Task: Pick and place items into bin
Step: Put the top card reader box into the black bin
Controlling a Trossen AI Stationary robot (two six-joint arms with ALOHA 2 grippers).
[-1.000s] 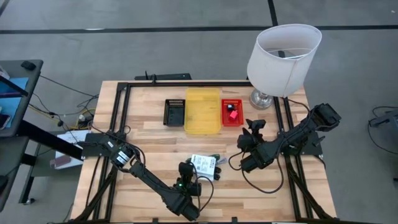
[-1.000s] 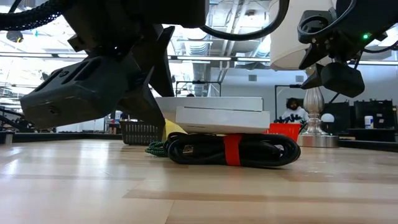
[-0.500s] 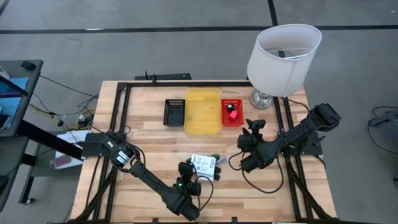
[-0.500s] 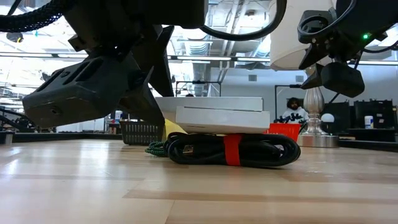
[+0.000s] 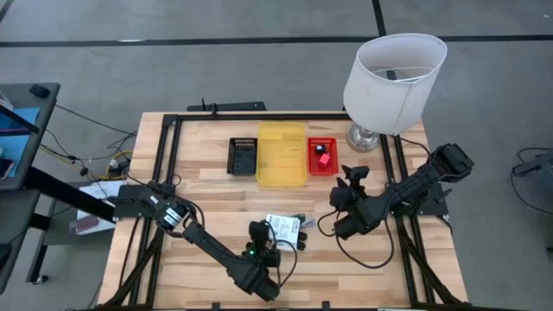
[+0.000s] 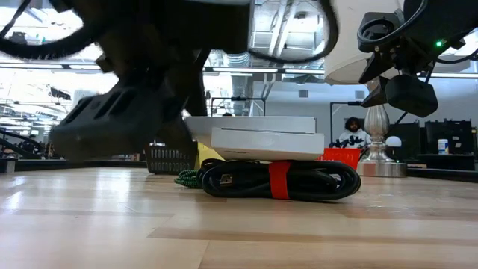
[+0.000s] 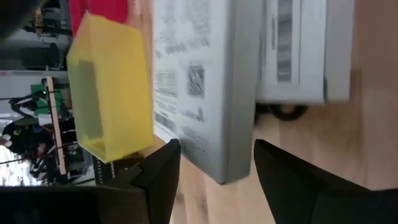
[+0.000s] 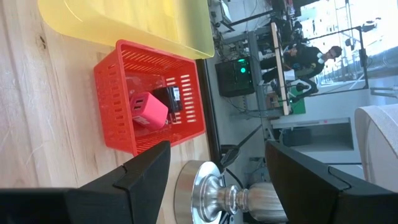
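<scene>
left gripper [image 5: 267,235] shifted toward white packs [image 5: 282,227].

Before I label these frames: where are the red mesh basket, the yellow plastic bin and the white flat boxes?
red mesh basket [image 8: 115,93], right wrist view, front wall
yellow plastic bin [image 5: 281,172], high view, near rim
white flat boxes [image 6: 265,140], low view, front edge

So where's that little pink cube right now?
The pink cube lies in the red basket, rightmost of three bins at the table's far side, beside the lamp base.
</scene>
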